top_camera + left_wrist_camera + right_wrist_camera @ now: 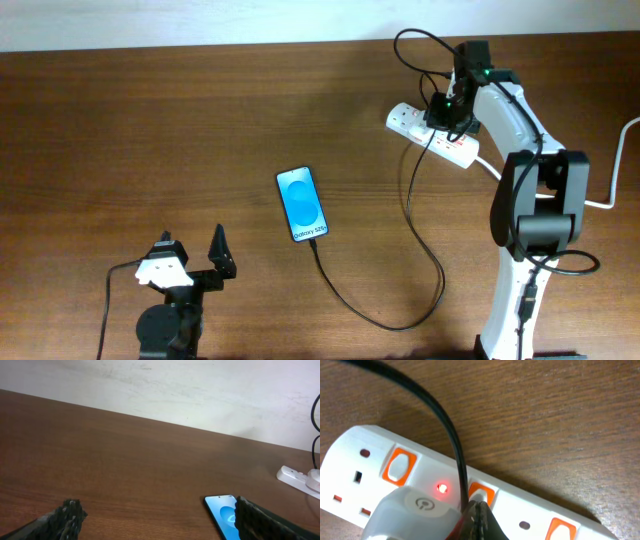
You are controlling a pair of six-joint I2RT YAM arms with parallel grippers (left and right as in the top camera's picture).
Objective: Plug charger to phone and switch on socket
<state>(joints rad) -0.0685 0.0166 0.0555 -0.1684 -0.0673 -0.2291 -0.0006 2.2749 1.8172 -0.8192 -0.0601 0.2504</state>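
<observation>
Right gripper (479, 510), tips pressed together, touches an orange switch (488, 493) on the smooth white oblong socket (520, 508).

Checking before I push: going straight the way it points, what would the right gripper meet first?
The orange switch on the socket, just ahead of the shut right gripper, beside the lit red light; they may already touch.
</observation>
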